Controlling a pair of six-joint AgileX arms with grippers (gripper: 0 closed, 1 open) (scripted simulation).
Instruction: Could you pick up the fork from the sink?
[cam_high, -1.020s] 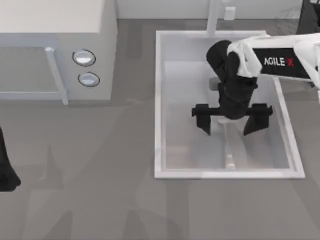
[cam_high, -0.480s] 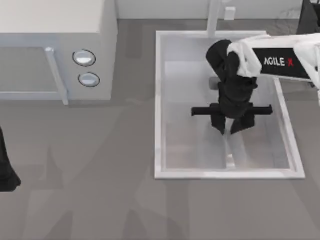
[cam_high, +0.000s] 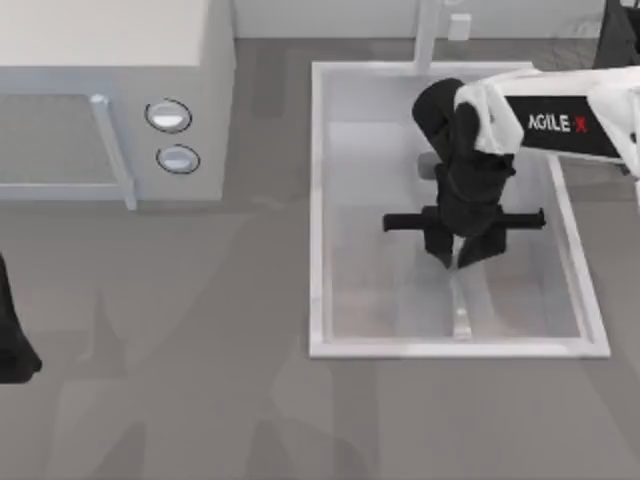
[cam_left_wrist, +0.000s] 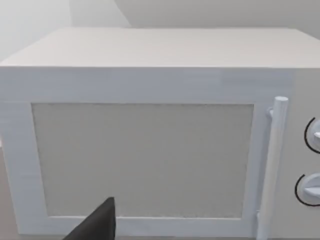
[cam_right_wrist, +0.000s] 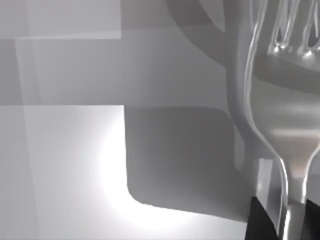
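While my right arm bends down into the big white-rimmed sink (cam_high: 318, 200), its tool (cam_high: 459, 258) pinches the thin shiny silver fork (cam_right_wrist: 282, 125).

White microwave (cam_high: 110, 100) with 2 round knobs (cam_high: 168, 116) at table's left

You see a grey table (cam_high: 200, 350) with a white microwave (cam_high: 110, 60) at its left, against a pale wall (cam_left_wrist: 30, 15).
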